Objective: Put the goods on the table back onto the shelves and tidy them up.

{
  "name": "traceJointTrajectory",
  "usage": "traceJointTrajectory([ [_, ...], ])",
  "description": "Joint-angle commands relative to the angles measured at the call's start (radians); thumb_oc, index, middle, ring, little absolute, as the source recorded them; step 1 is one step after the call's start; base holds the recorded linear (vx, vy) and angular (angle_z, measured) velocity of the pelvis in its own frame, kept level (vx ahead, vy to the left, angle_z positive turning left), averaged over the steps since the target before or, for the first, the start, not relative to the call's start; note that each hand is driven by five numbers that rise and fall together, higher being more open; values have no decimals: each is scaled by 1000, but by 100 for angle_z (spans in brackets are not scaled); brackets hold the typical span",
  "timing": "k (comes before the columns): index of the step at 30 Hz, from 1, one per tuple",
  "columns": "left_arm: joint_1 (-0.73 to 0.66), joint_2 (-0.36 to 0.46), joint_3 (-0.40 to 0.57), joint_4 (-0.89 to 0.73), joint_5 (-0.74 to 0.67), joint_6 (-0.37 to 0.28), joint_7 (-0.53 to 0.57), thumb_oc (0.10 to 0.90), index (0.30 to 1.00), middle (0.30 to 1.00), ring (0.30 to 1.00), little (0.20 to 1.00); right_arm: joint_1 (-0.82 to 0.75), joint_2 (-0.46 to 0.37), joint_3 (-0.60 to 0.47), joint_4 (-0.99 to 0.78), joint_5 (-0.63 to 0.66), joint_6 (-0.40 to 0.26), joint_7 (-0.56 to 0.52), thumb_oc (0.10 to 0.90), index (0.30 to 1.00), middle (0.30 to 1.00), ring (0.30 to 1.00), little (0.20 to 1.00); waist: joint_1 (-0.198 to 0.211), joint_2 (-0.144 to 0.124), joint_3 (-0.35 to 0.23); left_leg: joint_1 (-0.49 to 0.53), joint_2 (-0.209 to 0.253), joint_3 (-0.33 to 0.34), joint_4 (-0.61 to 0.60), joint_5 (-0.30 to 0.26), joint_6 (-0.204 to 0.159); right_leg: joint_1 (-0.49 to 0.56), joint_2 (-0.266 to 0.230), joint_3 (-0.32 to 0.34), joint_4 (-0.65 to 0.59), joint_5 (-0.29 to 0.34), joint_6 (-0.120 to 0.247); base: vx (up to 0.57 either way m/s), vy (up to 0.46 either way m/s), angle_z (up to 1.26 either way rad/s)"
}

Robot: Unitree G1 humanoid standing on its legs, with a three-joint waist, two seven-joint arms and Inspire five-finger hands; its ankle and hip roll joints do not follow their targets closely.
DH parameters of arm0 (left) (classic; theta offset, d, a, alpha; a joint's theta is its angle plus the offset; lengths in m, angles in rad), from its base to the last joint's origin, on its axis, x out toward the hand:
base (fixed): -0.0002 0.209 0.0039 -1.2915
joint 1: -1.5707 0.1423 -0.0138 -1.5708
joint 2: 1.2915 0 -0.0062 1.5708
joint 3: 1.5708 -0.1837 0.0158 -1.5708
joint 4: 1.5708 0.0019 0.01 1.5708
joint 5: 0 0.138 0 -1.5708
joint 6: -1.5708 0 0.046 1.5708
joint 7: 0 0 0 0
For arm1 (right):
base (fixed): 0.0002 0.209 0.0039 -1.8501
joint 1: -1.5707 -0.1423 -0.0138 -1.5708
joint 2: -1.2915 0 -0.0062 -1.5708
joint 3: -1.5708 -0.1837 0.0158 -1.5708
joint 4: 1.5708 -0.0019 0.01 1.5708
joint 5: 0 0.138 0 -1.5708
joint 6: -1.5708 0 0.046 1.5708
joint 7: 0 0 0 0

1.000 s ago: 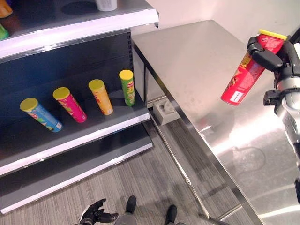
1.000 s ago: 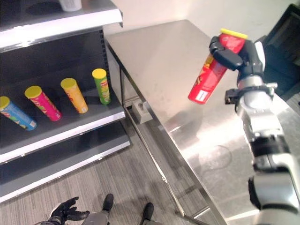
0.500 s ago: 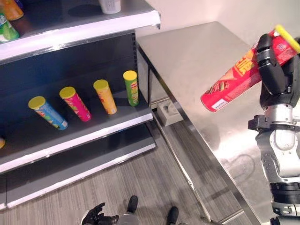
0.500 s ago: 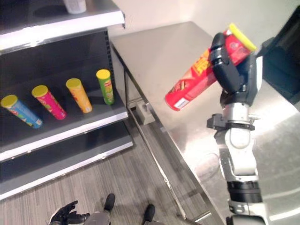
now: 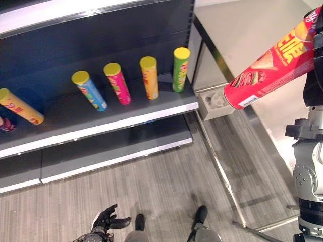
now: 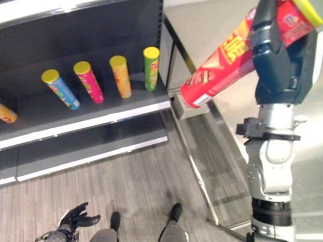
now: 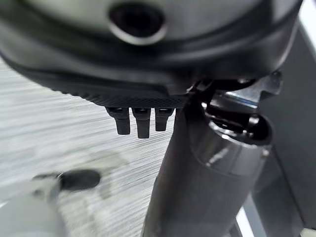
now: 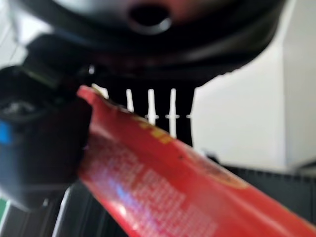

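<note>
Red can (image 6: 229,55) sits gripped in the right robot hand (image 6: 280,55) at upper right, held in the air over the steel surface (image 5: 242,30) edge. It's tilted, yellow lid up-right, base pointing down-left at the shelf (image 5: 126,118). Six cans stand there: purple, orange, blue (image 5: 89,91), pink (image 5: 117,83), orange (image 5: 149,77), green (image 5: 179,69). Left robot hand (image 5: 103,222) hangs loose-fingered, bottom left.

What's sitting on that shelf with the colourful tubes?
On the shelf stand six tubes: purple, orange, blue, pink, yellow and green. Its left end runs out of view, so more may sit there.
</note>
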Motion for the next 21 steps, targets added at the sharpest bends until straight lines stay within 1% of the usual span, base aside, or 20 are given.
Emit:
traceJointTrajectory([
  [1, 34, 88, -2, -18, 52, -54, -1, 800, 900, 900, 900, 900, -91, -39, -22, -91, -29, -80, -8, 400, 300, 300, 300, 300, 2, 6, -115, 3, 34, 26, 60, -134, 22, -97, 0, 74, 22, -39, 97, -196, 383, -11],
  [3, 31, 104, 9, -21, 55, -60, 2, 800, 900, 900, 900, 900, -101, -22, -3, -93, -52, -73, -9, 400, 300, 300, 300, 300, 13, 2, -96, -1, -2, 46, 54, -131, 44, -125, -35, 77, 48, -14, 113, -254, 345, -19],
  [4, 28, 111, 18, -21, 56, -57, 3, 800, 900, 900, 900, 900, -103, -10, 6, -97, -60, -70, -7, 400, 300, 300, 300, 300, 17, 7, -84, -11, -6, 52, 52, -121, 53, -141, -33, 87, 90, -38, 108, -447, 375, -30],
  [5, 28, 122, 35, -19, 49, -52, 13, 800, 900, 900, 900, 900, -99, 2, 26, -90, -76, -65, -9, 400, 300, 300, 300, 300, 32, 14, -71, -48, -21, 52, 45, -83, 67, -125, 2, 113, 185, -105, 87, -430, 314, -28],
  [6, 32, 124, 44, -16, 42, -49, 16, 800, 900, 900, 900, 900, -95, 3, 32, -90, -84, -61, -8, 400, 300, 300, 300, 300, 39, 16, -72, -65, -27, 47, 35, -61, 74, -119, 25, 130, 242, -147, 73, -339, 227, -24],
  [7, 32, 124, 44, -16, 42, -49, 16, 800, 900, 900, 900, 900, -95, 3, 32, -91, -84, -61, -8, 400, 300, 300, 300, 300, 39, 15, -73, -68, -29, 47, 34, -57, 75, -124, 23, 131, 245, -146, 72, -189, 98, -8],
  [8, 33, 126, 51, -2, 39, -46, 18, 800, 900, 900, 900, 900, -92, 2, 39, -92, -95, -59, -3, 400, 300, 300, 300, 300, 49, 16, -77, -84, -32, 36, 23, -37, 81, -113, 58, 145, 299, -201, 60, -222, 93, 15],
  [9, 37, 130, 58, 16, 41, -40, 17, 800, 900, 900, 900, 900, -82, -4, 45, -101, -110, -52, 8, 400, 300, 300, 300, 300, 62, 14, -81, -105, -37, 25, 18, -19, 88, -94, 121, 153, 389, -294, 44, -317, 78, 31],
  [10, 47, 127, 61, 24, 40, -34, 20, 800, 900, 900, 900, 900, -72, -9, 66, -93, -132, -52, 10, 400, 300, 300, 300, 300, 83, -9, -81, -133, -55, 19, 31, -10, 90, -59, 184, 168, 392, -356, 21, -239, 37, 29],
  [11, 46, 127, 61, 24, 40, -34, 20, 800, 900, 900, 900, 900, -73, -9, 66, -92, -132, -53, 10, 400, 300, 300, 300, 300, 83, -8, -81, -136, -54, 19, 33, -7, 90, -59, 185, 167, 386, -350, 20, -161, -45, 11],
  [12, 52, 121, 62, 14, 31, -36, 13, 800, 900, 900, 900, 900, -78, -21, 80, -96, -159, -39, 17, 400, 300, 300, 300, 300, 93, -22, -78, -144, -64, 10, 37, -2, 88, -45, 204, 168, 338, -356, -2, -102, -112, 24],
  [13, 59, 100, 75, 16, 17, -37, 11, 800, 900, 900, 900, 900, -87, -32, 117, -86, -184, -31, 22, 400, 300, 300, 300, 300, 114, -54, -83, -176, -82, -8, 54, 3, 82, 12, 225, 178, 200, -351, -17, -143, -136, 34],
  [14, 62, 91, 79, 12, 10, -37, 13, 800, 900, 900, 900, 900, -96, -43, 139, -83, -201, -29, 21, 400, 300, 300, 300, 300, 121, -56, -78, -201, -82, -7, 79, 5, 78, 18, 234, 189, 160, -336, -18, -99, -107, 31],
  [15, 62, 90, 80, 12, 10, -37, 13, 800, 900, 900, 900, 900, -99, -43, 141, -82, -201, -29, 21, 400, 300, 300, 300, 300, 120, -55, -79, -205, -81, -6, 85, 2, 77, 19, 235, 189, 154, -332, -18, -113, -34, 5],
  [16, 65, 79, 82, 7, -5, -41, 16, 800, 900, 900, 900, 900, -99, -53, 154, -79, -208, -27, 20, 400, 300, 300, 300, 300, 125, -56, -69, -231, -83, -5, 117, 2, 74, 26, 237, 193, 119, -319, -21, -118, -21, 1],
  [17, 65, 68, 78, 3, -17, -41, 14, 800, 900, 900, 900, 900, -96, -64, 160, -77, -214, -30, 25, 400, 300, 300, 300, 300, 125, -55, -60, -259, -82, 5, 153, 1, 65, 36, 235, 184, 89, -311, -23, -177, -9, 11],
  [19, 62, 60, 63, -6, -4, -40, 6, 800, 900, 900, 900, 900, -82, -80, 164, -65, -246, -15, 21, 400, 300, 300, 300, 300, 114, -45, -45, -301, -59, 56, 205, 1, 50, 47, 228, 159, 52, -300, -23, -156, 77, 62],
  [20, 74, 51, 63, -11, -2, -37, 3, 800, 900, 900, 900, 900, -73, -95, 188, -65, -292, -2, 23, 400, 300, 300, 300, 300, 113, -35, -42, -300, -15, 80, 206, 5, 37, 53, 215, 147, 36, -283, -18, -84, 157, 97],
  [21, 80, 47, 65, -7, -2, -36, 5, 800, 900, 900, 900, 900, -69, -95, 198, -66, -312, 2, 24, 400, 300, 300, 300, 300, 112, -33, -43, -298, 8, 71, 199, 9, 31, 57, 205, 145, 33, -276, -15, -34, 172, 79],
])
